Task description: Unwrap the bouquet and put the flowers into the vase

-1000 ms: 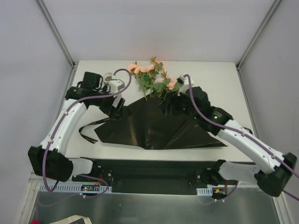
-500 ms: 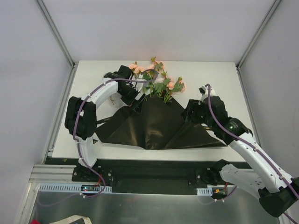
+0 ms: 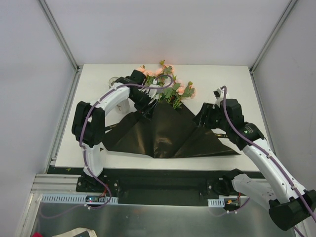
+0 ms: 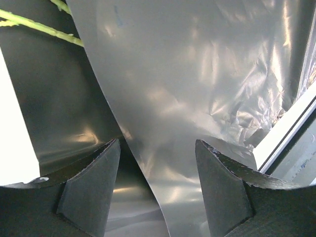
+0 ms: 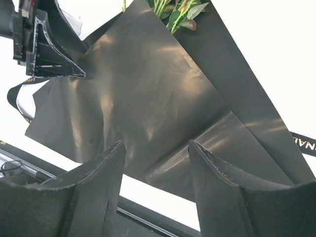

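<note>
The bouquet's black paper wrap (image 3: 168, 133) lies spread flat on the white table, with the flowers (image 3: 165, 84), peach-pink roses on green stems, sticking out past its far edge. My left gripper (image 3: 148, 106) is at the wrap's far left edge, just left of the stems. In the left wrist view its jaws (image 4: 157, 142) are apart, with a raised fold of the wrap (image 4: 187, 98) between them and a green stem (image 4: 39, 27) beyond. My right gripper (image 3: 202, 117) hovers open over the wrap's right part (image 5: 148, 89), nothing between its fingers. The vase (image 3: 113, 80) peeks out behind the left arm.
A thin black ribbon (image 5: 303, 140) trails off the wrap's right side, and another length (image 3: 106, 129) lies at its left. The table's near edge and the black base rail (image 3: 163, 180) sit just below the wrap. Grey walls enclose the table.
The left arm swung from the table's left side to the wrap's far edge by the stems, and its jaws narrowed. The right gripper drew back from the flowers to the wrap's right part.
</note>
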